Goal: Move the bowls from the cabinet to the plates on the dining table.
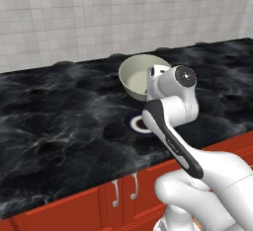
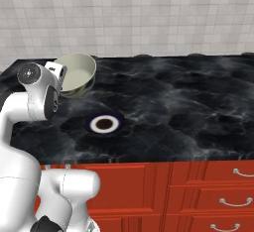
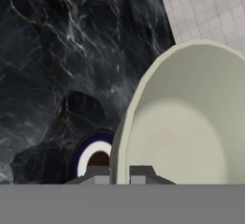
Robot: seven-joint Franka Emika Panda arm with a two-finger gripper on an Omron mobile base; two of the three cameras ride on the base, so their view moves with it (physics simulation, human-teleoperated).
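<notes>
Cream-beige bowl [image 1: 137,75] hangs tilted above the black marble table [image 1: 59,121], its rim pinched between the closed fingers of the end effector [image 3: 120,174]. The hand view shows that grip most plainly: the two dark finger tips sit either side of the bowl's edge at 6 o'clock, with the pale inside of the bowl spreading toward 3 o'clock. The base views hide the fingers behind the white wrist.

The right base view gives the whole plate [image 2: 103,124], a white disc with a dark ring and brown centre, lying flat on the table at about 5 o'clock from the bowl and apart from it. In the left base view the forearm covers half of that plate [image 1: 136,123], and in the hand view only a crescent of it [image 3: 91,156] shows beside the bowl's rim at 7 o'clock. The left base view shows two red door fronts [image 1: 89,200] with curved silver handles [image 1: 124,189] under the table edge; the right base view shows red drawer fronts [image 2: 213,191] at 4 o'clock.

The arm bends up from the base, elbow raised, with the wrist [image 2: 37,80] level with the bowl and the hand pointing toward the tiled wall [image 2: 149,13].
</notes>
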